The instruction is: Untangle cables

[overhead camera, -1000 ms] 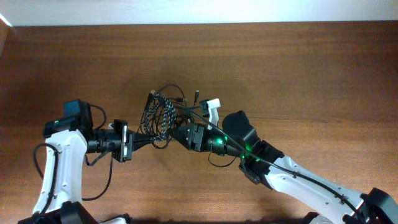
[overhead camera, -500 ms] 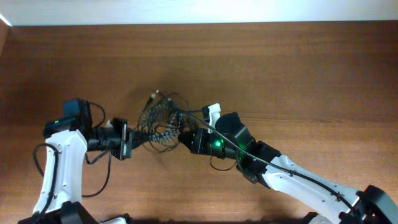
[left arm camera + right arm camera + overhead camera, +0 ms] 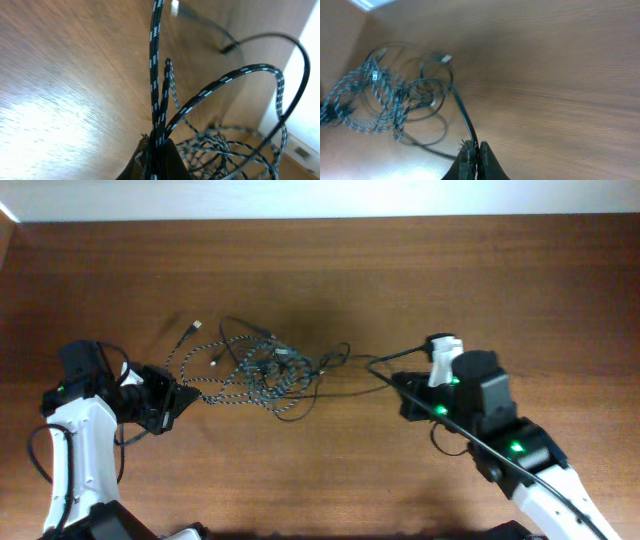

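Across the table (image 3: 400, 270), speckled cord (image 3: 156, 50) amid thin black cords (image 3: 462, 113)

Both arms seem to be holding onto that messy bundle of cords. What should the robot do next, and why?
Probably ease the right gripper a little away from the left gripper. It is shut on a thin plain black cord, the left on the black-and-white speckled braided cord, and both cords run into a tangled clump between them.

The left hand (image 3: 168, 395) has drawn left with the speckled cord (image 3: 205, 388). The right hand (image 3: 397, 383) has clamped a black cord (image 3: 355, 360) and pulled right, stretching the tangle (image 3: 265, 368) out.
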Action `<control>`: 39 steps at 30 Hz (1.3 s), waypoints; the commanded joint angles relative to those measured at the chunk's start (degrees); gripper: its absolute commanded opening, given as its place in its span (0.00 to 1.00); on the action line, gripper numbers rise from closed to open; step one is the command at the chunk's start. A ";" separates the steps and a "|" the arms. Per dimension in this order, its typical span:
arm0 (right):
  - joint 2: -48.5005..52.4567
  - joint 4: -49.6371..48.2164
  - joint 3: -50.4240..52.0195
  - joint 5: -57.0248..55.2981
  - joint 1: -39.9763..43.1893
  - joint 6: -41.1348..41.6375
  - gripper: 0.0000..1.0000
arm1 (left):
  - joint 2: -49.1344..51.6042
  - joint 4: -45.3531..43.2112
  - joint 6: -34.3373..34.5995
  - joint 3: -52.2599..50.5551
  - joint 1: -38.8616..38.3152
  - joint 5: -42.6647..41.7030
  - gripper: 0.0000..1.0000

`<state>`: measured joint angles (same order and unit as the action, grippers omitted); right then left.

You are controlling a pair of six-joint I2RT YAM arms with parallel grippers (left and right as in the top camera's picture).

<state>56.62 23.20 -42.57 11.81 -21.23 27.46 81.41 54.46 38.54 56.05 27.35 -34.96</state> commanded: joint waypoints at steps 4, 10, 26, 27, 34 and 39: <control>-15.61 2.08 -0.33 -14.97 14.97 -1.57 0.04 | -0.76 0.28 -1.29 1.03 0.85 15.56 0.00; -16.09 2.16 -0.52 2.95 20.13 -1.53 0.14 | -0.76 1.31 -1.31 1.03 1.68 11.61 0.04; 2.60 2.49 -0.42 39.15 14.73 -1.79 0.49 | -5.66 0.87 -43.95 4.48 -3.63 -55.23 0.06; 2.62 0.63 -0.42 38.62 12.13 -1.79 0.50 | -7.63 0.83 -43.78 5.73 -3.63 -55.21 0.07; 3.93 -13.60 -0.42 24.06 -6.82 -12.39 0.63 | -19.52 0.26 -43.80 6.69 -3.63 -55.15 0.12; 14.88 -21.75 -0.42 21.11 -11.69 -34.91 0.62 | -19.93 0.55 -41.68 6.69 -3.63 -55.21 0.11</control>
<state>66.74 5.15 -42.57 33.82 -31.22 2.59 62.35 55.02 -4.73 61.54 23.94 -87.92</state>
